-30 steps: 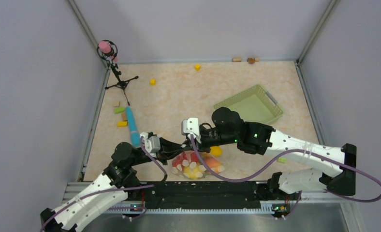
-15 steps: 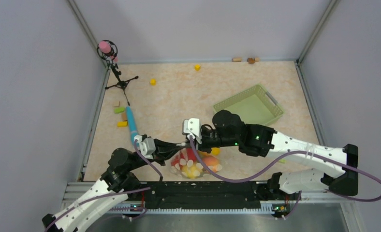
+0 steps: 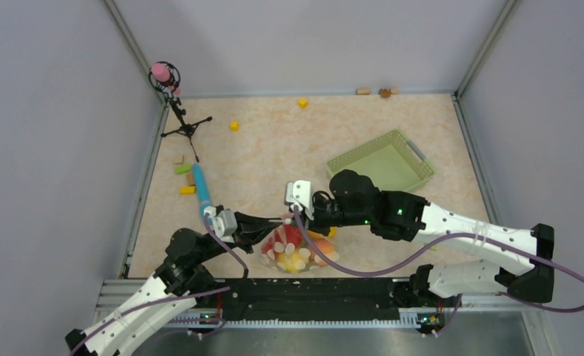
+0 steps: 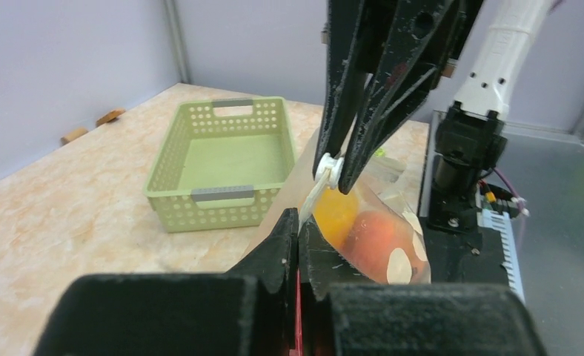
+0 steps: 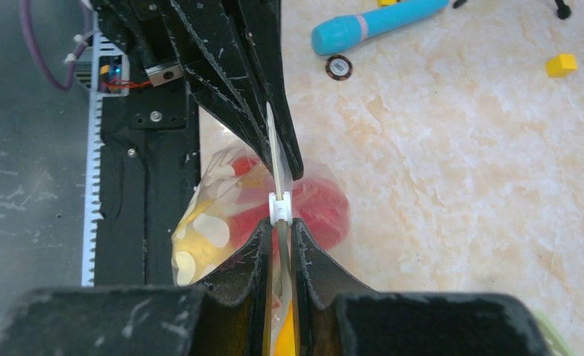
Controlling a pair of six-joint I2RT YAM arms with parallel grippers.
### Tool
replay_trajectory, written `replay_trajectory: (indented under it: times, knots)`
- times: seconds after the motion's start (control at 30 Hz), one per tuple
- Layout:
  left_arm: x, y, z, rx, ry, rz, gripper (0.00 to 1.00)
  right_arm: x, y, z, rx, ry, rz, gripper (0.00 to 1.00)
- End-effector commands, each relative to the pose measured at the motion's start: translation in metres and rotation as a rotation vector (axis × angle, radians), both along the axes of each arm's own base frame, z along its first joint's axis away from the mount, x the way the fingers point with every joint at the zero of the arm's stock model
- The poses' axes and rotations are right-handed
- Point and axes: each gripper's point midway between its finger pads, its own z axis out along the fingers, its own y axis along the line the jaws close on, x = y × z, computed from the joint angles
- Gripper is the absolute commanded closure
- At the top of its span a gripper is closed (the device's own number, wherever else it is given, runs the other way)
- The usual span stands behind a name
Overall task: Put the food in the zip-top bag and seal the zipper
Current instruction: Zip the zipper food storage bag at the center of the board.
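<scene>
Sealing step: the food is already inside the zip-top bag, which is held up by its mouth at the near middle of the bench (just beyond the arm bases). The left claw is fully closed on the mouth edge, and the right claw is pinched nearly closed on the zipper just beside it. Next move probably needs the right claw to run along the strip while the left anchors; versus a second ago the bag sits slightly further left and more bunched.

Green basket, blue marker
</scene>
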Motion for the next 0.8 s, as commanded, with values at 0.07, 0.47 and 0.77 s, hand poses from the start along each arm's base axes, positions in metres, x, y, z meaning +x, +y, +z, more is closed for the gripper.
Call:
replay_trajectory:
  times: [0.07,0.47,0.77]
  knots:
    - [0.038,0.020,0.016,-0.119,0.066,0.230,1.00,0.018,-0.008,0.013,0.021,0.023,-0.164,0.99]
    - [0.052,0.031,0.014,-0.154,0.097,0.329,1.00,0.022,-0.015,-0.009,-0.008,0.127,-0.283,1.00]
    - [0.073,0.051,0.013,-0.221,0.166,0.483,1.00,0.028,-0.024,-0.024,-0.018,0.180,-0.391,1.00]
